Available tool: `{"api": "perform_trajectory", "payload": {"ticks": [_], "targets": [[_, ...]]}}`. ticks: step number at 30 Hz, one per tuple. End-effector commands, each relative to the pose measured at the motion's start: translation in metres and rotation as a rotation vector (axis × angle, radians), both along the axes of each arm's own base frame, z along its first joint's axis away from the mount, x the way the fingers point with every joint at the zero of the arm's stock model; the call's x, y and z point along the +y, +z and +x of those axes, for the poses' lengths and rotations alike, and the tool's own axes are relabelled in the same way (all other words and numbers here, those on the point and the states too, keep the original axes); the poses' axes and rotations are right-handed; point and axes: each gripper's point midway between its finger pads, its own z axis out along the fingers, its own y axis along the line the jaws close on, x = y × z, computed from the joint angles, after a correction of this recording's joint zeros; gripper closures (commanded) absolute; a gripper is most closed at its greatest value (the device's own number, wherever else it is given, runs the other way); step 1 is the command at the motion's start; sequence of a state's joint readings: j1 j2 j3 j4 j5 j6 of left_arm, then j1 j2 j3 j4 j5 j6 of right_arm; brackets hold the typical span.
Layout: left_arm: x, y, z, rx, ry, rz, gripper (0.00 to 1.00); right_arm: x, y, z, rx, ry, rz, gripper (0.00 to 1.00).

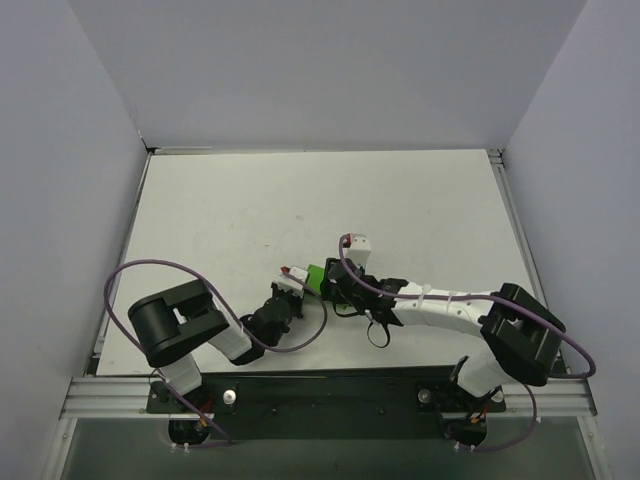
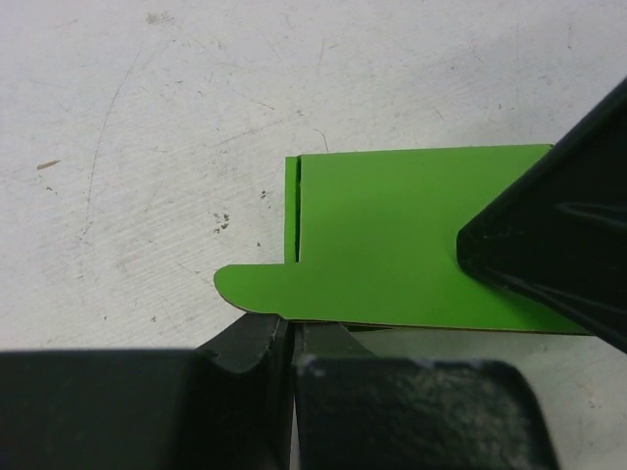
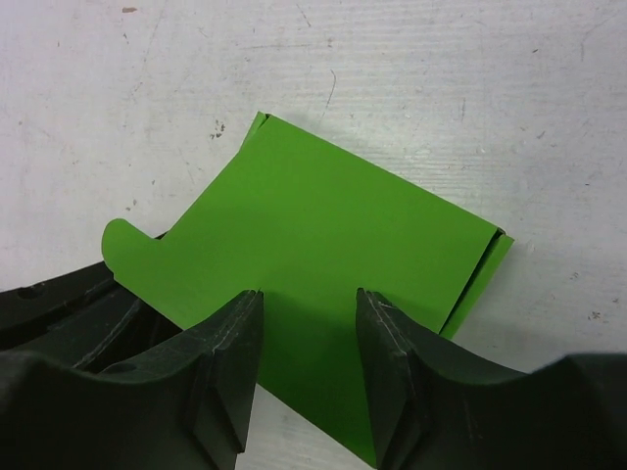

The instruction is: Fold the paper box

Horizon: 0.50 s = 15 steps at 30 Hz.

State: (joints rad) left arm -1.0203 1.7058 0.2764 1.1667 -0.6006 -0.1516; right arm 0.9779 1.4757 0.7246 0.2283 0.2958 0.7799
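**Green card pinched between two grippers at mid-surface**

Top view: the paper box [image 1: 316, 276] lies on the white surface [image 1: 250, 210] just below the middle of the frame. It is wedged between the left gripper [image 1: 291, 291], which reaches in from the lower left, and the right gripper [image 1: 333, 285], which reaches in from the right. Only a small green patch shows between them, so its axis cannot be read here.

Left wrist view: the paper box [image 2: 411, 245] lies flat with its long axis running left to right across the frame. A rounded tab [image 2: 245, 284] points to the left at its lower corner, and a narrow flap [image 2: 291, 206] edges its left end. The left gripper [image 2: 291, 338] is closed tight on the card's near edge beside the tab. One finger [image 2: 563, 245] of the right gripper covers the card's right end.

Right wrist view: the card [image 3: 323, 235] slants, its far edge dropping from upper centre to the right. The tab [image 3: 127, 245] is at the left and the flap [image 3: 480, 284] at the right. The right gripper [image 3: 306, 328] stands part open, with its jaws apart over the near edge and green showing in the gap. It grips nothing.
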Motion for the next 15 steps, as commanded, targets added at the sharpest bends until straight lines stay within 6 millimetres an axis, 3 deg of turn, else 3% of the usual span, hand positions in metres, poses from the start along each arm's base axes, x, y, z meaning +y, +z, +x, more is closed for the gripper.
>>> {"api": "perform_trajectory", "payload": {"ticks": [1,5,13,15], "targets": [[-0.011,0.003,-0.004,0.028,-0.03,0.002,1.0,0.003,-0.023,-0.006,0.108,-0.029,0.006,0.58],[-0.006,0.009,-0.005,0.024,-0.019,-0.007,0.98,-0.004,-0.036,-0.004,0.148,-0.064,-0.008,0.59],[0.006,0.026,-0.01,-0.014,-0.024,-0.009,0.52,-0.02,-0.054,0.001,0.196,-0.132,-0.019,0.6],[0.01,0.022,-0.014,-0.004,-0.034,0.006,0.47,-0.022,-0.06,0.001,0.212,-0.137,-0.027,0.6]]}}
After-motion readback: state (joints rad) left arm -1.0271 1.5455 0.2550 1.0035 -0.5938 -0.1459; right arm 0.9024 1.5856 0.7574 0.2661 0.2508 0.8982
